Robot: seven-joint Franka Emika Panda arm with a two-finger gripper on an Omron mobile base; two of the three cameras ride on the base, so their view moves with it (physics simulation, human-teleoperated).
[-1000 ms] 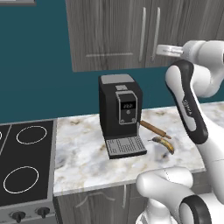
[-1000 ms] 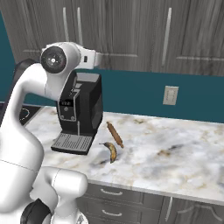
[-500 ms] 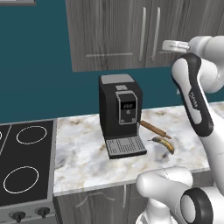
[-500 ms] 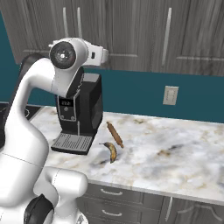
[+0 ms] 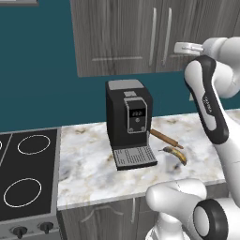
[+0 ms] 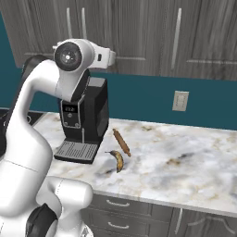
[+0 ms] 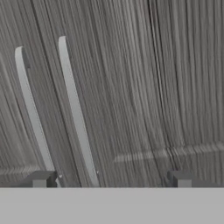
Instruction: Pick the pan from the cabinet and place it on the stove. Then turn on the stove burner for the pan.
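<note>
Gripper (image 7: 111, 179) jaws spread wide, I'm pointing it at the closed cabinet (image 7: 144, 87) door to the right of the bar handles (image 7: 74, 109) since the pan is presumably shut inside, unseen from here.

I see a dark grey cabinet (image 5: 140, 33) with wood-grain stripes and shiny silver handles (image 7: 76, 113). The wall (image 5: 37, 84) behind is deep teal. My bench (image 6: 185, 162) is white marble with brown and grey swirls. The coffee machine (image 5: 129, 119) is black. The stove (image 5: 28, 183) is black glass with thin white rings. The banana (image 6: 118, 160) is yellow with brown spots, and the rolling pin (image 6: 121, 141) is brown.
</note>
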